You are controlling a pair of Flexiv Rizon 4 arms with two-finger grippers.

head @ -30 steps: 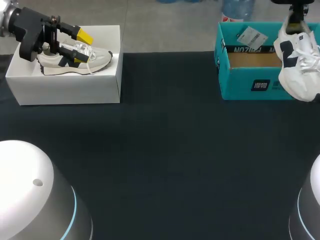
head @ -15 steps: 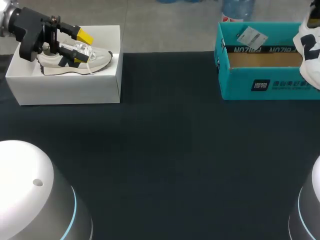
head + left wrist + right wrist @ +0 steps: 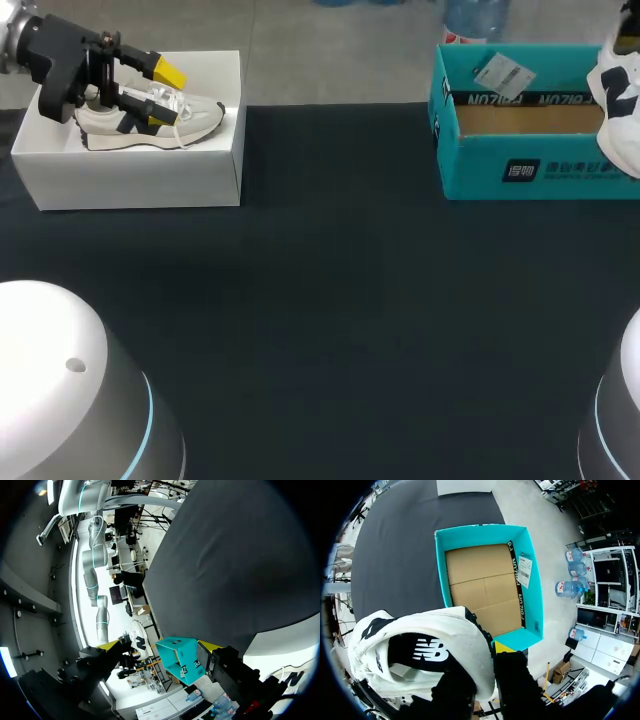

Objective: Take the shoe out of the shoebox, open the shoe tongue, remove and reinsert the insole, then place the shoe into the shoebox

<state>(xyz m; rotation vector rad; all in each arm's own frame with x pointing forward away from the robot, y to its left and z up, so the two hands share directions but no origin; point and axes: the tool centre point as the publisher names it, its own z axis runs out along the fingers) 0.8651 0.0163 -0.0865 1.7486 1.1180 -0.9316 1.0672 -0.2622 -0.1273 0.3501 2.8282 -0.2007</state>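
Between the fingers of my right gripper (image 3: 487,666) sits the collar edge of the white shoe (image 3: 420,650). Both fingers press it from either side, so that hand is clamped on the shoe. One yellow tip shows just past the rim. The shoe hangs from the gripper, out of the teal shoebox (image 3: 480,531). The box lies ahead of the fingers, beyond the shoe, with its lid off and its cardboard floor bare. In the head view the shoe hangs against the box's right end.

At my other side, the left gripper (image 3: 160,97) is over the white box (image 3: 140,180), high above the beige shoe (image 3: 190,125) lying in it. Its fingers are spread wide, one yellow tip above the laces and the other also high above the shoe. From the left wrist view nothing is pinched between them; the laces show off beside one finger. Both boxes stand on the dark table (image 3: 330,300), well apart.
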